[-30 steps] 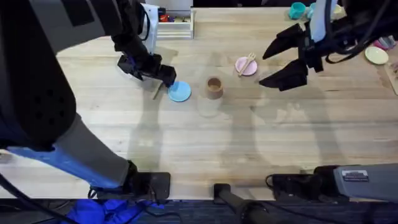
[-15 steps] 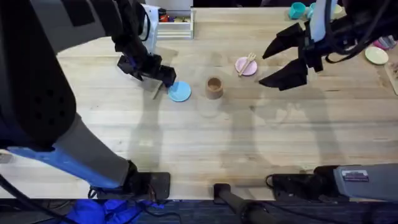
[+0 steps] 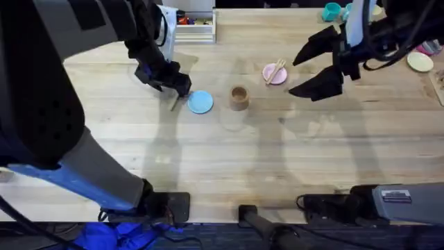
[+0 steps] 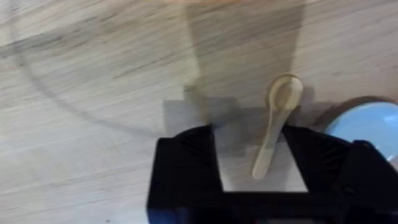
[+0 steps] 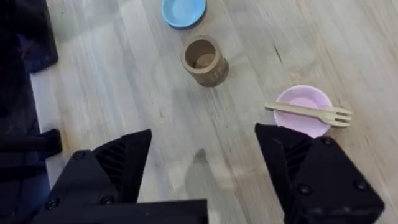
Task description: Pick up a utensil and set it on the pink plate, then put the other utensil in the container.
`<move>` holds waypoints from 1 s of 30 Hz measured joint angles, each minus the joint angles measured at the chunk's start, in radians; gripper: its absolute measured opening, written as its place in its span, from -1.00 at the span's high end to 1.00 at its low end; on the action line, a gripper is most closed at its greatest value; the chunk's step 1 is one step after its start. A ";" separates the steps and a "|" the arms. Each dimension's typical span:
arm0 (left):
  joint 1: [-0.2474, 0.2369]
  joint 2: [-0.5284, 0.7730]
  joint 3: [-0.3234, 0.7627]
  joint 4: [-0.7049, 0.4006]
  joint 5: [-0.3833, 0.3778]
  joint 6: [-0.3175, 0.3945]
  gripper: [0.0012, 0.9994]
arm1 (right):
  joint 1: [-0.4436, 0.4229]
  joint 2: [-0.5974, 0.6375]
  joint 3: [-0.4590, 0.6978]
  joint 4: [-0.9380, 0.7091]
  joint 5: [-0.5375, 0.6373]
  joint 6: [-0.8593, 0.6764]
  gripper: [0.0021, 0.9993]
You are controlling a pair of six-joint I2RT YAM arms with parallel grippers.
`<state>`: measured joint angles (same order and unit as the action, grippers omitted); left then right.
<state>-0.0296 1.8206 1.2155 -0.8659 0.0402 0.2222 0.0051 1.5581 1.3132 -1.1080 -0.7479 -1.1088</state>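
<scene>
Spoon [image 4: 277, 124] flat on table, left end effector [image 4: 261, 163] straddling handle, fingers apart.

overhead high above table [image 3: 229, 160]; wrist views near, both downward

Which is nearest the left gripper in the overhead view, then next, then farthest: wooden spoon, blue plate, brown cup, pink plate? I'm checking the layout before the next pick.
From the left gripper:
1. Wooden spoon, lying right at its fingertips.
2. Blue plate, just beside the spoon.
3. Brown cup, mid-table.
4. Pink plate, farthest, toward the right arm, with the fork across it.
</scene>
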 joint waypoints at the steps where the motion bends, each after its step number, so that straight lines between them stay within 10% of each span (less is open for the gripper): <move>1: 0.000 0.000 -0.001 0.003 0.000 -0.003 -0.27 | 0.000 0.000 0.000 0.000 0.000 0.000 -1.00; 11: -0.017 -0.009 -0.012 0.017 0.015 -0.010 0.71 | 0.000 0.000 0.000 0.000 0.000 0.000 -0.99; 30: -0.032 -0.010 -0.012 0.020 0.005 -0.010 0.91 | 0.000 0.000 0.000 0.000 0.000 0.000 -0.99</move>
<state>-0.0612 1.8107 1.2030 -0.8462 0.0452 0.2127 0.0051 1.5581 1.3132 -1.1080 -0.7479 -1.1090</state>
